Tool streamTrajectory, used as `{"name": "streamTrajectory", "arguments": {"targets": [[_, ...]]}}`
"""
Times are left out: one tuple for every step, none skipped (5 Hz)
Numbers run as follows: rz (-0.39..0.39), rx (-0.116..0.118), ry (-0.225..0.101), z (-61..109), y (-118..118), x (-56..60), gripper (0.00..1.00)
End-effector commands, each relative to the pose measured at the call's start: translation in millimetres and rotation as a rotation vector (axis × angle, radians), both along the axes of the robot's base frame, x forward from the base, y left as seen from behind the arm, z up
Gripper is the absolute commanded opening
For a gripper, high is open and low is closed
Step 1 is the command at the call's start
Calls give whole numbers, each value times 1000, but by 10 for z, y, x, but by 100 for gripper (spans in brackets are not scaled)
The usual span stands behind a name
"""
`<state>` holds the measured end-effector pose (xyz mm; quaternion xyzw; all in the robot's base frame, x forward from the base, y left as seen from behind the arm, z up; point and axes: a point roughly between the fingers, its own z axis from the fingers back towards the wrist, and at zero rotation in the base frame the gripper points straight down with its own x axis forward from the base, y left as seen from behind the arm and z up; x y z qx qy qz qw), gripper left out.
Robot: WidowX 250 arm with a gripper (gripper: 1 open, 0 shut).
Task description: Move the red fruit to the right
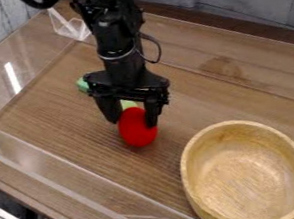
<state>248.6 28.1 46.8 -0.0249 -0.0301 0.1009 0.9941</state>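
A brown wood-grain surface (pixel 226 72) is enclosed by clear plastic walls (pixel 23 56). The red fruit (pixel 138 129) is seen left of centre, upright, long axis roughly vertical. Black fingers (pixel 153 103) are spread open, straddling its top. A wooden bowl (pixel 248 175) is placed near right.

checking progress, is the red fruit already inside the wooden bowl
No, the red fruit sits on the table between the open gripper fingers, well left of the empty wooden bowl.
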Motion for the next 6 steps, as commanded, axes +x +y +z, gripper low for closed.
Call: {"name": "streamTrajectory", "arguments": {"targets": [[-92, 4, -50, 125, -32, 57, 100], [-171, -2, -51, 146, -103, 0, 100], [-69, -6, -52, 166, -74, 59, 100], [17, -8, -52, 175, -26, 119, 100], [86, -1, -48, 229, -182, 104, 100], [151, 11, -55, 287, -255, 119, 100]]}}
